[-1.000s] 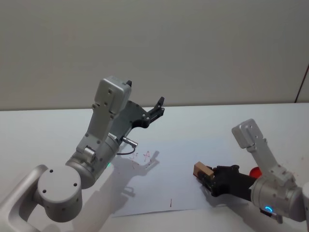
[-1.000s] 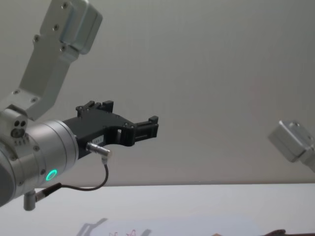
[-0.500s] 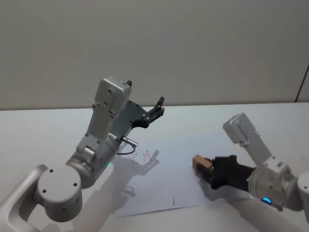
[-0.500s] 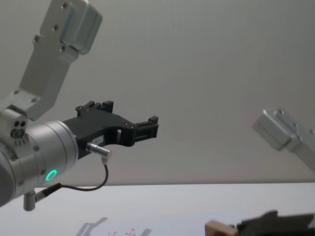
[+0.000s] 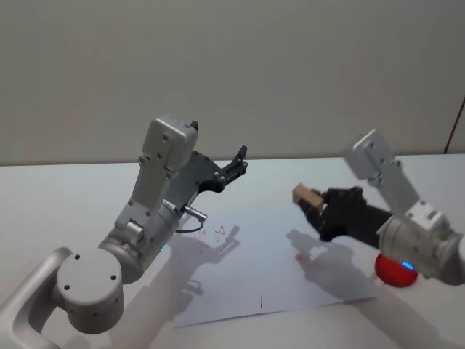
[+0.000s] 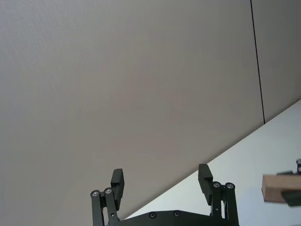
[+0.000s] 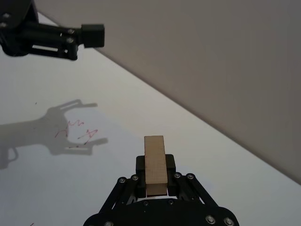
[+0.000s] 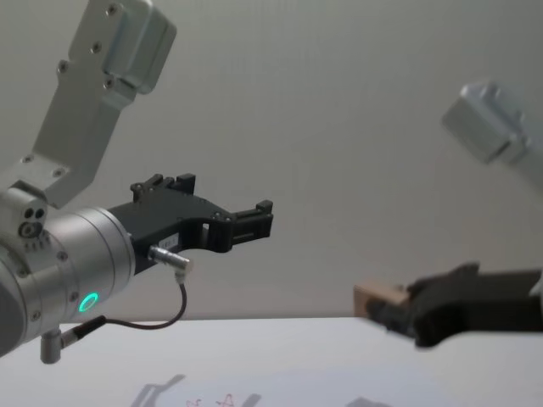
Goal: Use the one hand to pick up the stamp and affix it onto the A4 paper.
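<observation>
Above the right part of the A4 paper (image 5: 247, 280), your right pincer (image 5: 315, 207) is holding the stamp (image 5: 306, 195) up in the air, its fingers closing on the block so that only its front end is sticking out ahead of them. What the coming move is turning on, as I judge it, is that the sheet is lying straight below the stamp, with the pincer's shadow falling on the paper underneath: the way is sideways off the paper, not down. The stamp's long axis is running along the line of the fingers, pointing left and roughly level rather than aiming at the desk (image 5: 65, 196), though you have already pressed it, leaving a red mark below; which face is carrying ink I cannot tell. The block is looking like plain light tan wood, square-edged, about as wide as the fingers gripping it. Small red marks (image 5: 211, 235) are showing on the sheet's far left, well apart from the stamp. Your left pincer (image 5: 238, 160) is hanging parked high over that far-left part, fingers spread wide and holding nothing, so the right arm is the one doing the work.
</observation>
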Robot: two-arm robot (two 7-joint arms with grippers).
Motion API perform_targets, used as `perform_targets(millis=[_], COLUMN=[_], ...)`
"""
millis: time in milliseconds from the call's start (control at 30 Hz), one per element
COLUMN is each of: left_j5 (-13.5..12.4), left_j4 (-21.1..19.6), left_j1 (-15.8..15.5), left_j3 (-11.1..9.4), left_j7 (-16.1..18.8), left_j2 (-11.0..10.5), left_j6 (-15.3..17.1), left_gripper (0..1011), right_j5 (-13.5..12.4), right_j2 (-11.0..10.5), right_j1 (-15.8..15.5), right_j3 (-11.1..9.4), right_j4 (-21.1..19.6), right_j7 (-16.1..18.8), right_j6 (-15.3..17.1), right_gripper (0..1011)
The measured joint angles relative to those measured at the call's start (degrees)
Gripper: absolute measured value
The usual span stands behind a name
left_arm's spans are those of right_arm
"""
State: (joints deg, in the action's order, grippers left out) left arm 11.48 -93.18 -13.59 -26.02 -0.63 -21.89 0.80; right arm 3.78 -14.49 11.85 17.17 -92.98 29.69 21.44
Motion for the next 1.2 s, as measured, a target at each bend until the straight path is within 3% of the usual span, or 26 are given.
perform_targets(millis=[400,900,1200], left_j5=[0.00,0.00,0.00], left_j4=[0.00,0.00,0.00], left_j1=[0.00,0.00,0.00], left_j3=[0.00,0.00,0.00], left_j7=[0.00,0.00,0.00], left_j2=[0.00,0.00,0.00], left_j6=[0.00,0.00,0.00], left_gripper=[1001,1001,1001], right_j5=[-3.68,-12.31,-14.51], right_j2=[-2.45,-6.09,-7.04], right_j1=[-3.31,-13.65,-16.35], right_j3=[-2.42,-5.97,-6.96], right_j4=[-6.42,-14.06,-15.18], right_j7=[-7.37,-18.95,-21.28], right_j6=[1.17,5.96,7.46], right_gripper=[217,217,217])
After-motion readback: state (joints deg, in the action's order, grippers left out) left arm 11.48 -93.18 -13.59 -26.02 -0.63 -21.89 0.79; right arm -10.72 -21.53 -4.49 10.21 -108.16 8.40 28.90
